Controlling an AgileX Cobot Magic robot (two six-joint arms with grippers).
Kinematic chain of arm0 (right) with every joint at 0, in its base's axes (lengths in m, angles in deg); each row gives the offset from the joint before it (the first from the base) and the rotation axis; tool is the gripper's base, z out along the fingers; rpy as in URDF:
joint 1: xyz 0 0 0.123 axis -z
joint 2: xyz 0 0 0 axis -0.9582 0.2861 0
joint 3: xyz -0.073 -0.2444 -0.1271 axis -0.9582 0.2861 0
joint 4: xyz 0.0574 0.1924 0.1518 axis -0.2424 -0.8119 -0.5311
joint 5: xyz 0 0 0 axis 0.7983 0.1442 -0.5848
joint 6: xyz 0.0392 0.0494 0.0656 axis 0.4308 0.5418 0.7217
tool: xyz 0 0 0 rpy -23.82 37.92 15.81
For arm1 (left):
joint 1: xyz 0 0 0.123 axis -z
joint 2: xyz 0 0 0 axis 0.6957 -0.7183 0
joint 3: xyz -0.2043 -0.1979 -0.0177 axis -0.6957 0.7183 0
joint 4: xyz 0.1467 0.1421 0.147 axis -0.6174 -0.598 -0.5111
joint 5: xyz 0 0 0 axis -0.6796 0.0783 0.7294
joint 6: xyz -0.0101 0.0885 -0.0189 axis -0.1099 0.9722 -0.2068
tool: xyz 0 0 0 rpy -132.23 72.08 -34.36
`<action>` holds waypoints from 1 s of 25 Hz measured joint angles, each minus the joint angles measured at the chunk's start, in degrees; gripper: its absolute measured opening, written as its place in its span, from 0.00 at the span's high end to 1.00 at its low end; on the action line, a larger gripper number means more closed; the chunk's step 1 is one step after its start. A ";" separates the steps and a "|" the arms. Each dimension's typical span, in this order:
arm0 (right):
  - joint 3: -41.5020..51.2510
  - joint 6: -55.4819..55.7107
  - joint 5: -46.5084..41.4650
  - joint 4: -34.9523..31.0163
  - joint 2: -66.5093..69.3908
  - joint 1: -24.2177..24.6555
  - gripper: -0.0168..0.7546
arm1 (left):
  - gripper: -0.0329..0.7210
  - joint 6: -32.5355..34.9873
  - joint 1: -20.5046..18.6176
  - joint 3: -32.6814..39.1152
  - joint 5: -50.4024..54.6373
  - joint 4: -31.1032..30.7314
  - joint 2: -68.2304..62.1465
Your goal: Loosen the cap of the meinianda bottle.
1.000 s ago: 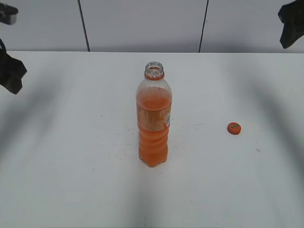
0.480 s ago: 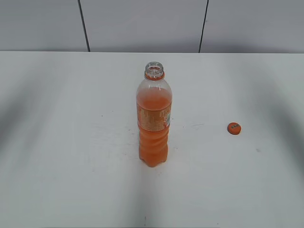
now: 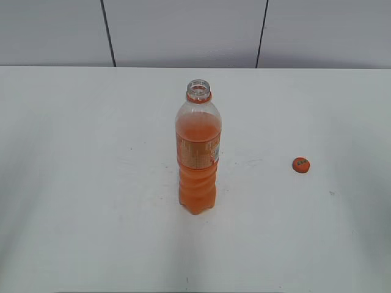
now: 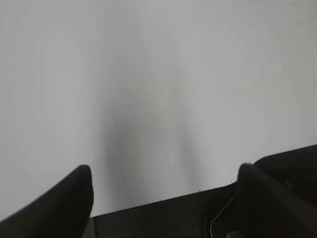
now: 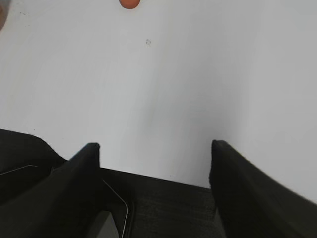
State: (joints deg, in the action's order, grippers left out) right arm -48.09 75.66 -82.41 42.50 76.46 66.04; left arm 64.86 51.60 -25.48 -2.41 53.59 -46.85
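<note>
Hanging wide open over bare white table, the left hand [image 4: 163, 173] holds nothing; its 2 dark fingers stand far apart at the bottom of its own wrist view, with only a soft shadow between them. The right hand [image 5: 154, 148] is just as spread and just as empty, and at the top edge of its view I can catch a sliver of the cap [image 5: 129, 3] well ahead of it. Neither hand shows in the exterior view at all.

From where I stand the job looks finished: the meinianda bottle [image 3: 198, 152] stands upright near the middle of the table with its mouth open and only the orange neck ring left on it, and the cap [image 3: 300, 164] lies flat on the table well off to the bottle's right, top side up. If anything remains, I would say it is only to keep both hands clear and high, since an open bottle with drink in it would tip and spill at a nudge to its neck.

The table [image 3: 91, 201] is plain white with a few faint scuffs and specks around the bottle. Behind it runs a pale grey wall [image 3: 183, 30] split by 2 dark vertical seams.
</note>
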 joint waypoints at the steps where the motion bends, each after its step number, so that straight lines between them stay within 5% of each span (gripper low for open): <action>1: 2.56 0.00 0.80 0.00 -2.99 0.00 0.31 | 0.24 0.00 0.00 1.55 0.00 0.51 2.83; 8: 14.70 0.06 2.16 0.00 -19.01 0.00 0.31 | 0.25 0.00 0.00 5.39 0.34 2.86 19.81; 16: 15.51 0.06 2.09 0.00 -33.53 0.00 0.31 | 0.32 0.00 0.00 5.43 0.34 3.31 34.85; 25: 15.51 0.23 2.04 0.12 -42.64 0.00 0.31 | 0.34 0.00 0.00 7.43 -3.56 4.46 35.92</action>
State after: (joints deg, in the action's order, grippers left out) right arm -32.58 75.89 -80.37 42.62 33.81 66.04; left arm 64.86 51.60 -18.05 -5.97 58.06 -10.93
